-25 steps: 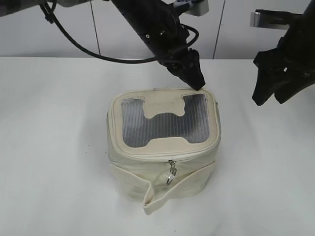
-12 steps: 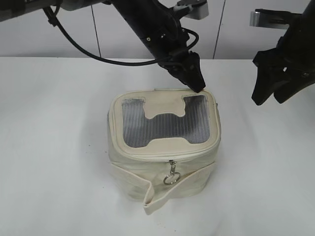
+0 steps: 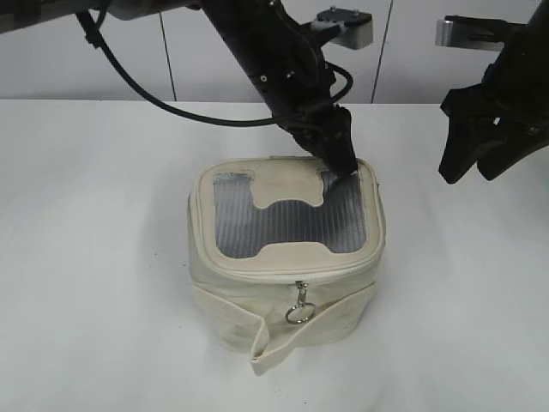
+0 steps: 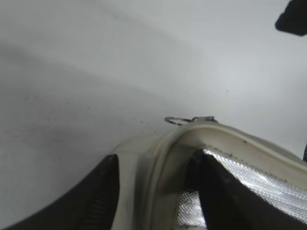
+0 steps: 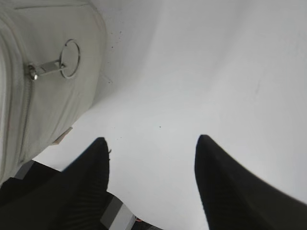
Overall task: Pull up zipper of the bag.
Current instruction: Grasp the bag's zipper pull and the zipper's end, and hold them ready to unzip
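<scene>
The cream bag (image 3: 283,300) stands mid-table, its lid showing grey mesh and an H-shaped patch. The zipper (image 3: 330,270) runs round the lid rim. One silver ring pull (image 3: 298,314) hangs at the front; it also shows in the right wrist view (image 5: 71,58). A second ring pull (image 4: 178,120) lies at the rim in the left wrist view. My left gripper (image 3: 346,167) is at the lid's back right corner. Its jaws (image 4: 153,167) are open and straddle the rim, one finger outside the wall and one on the mesh. My right gripper (image 3: 470,172) is open and empty (image 5: 151,143), up to the right of the bag.
A loose cream strap (image 3: 274,343) wraps the bag's lower front and sticks out toward the table's near edge. The white table (image 3: 94,257) lies all round the bag. A black cable (image 3: 146,86) hangs from the left arm behind the bag.
My left gripper has come down and forward onto the lid's back right corner. The front ring pull has dropped to hang flat. The right arm has not moved.
</scene>
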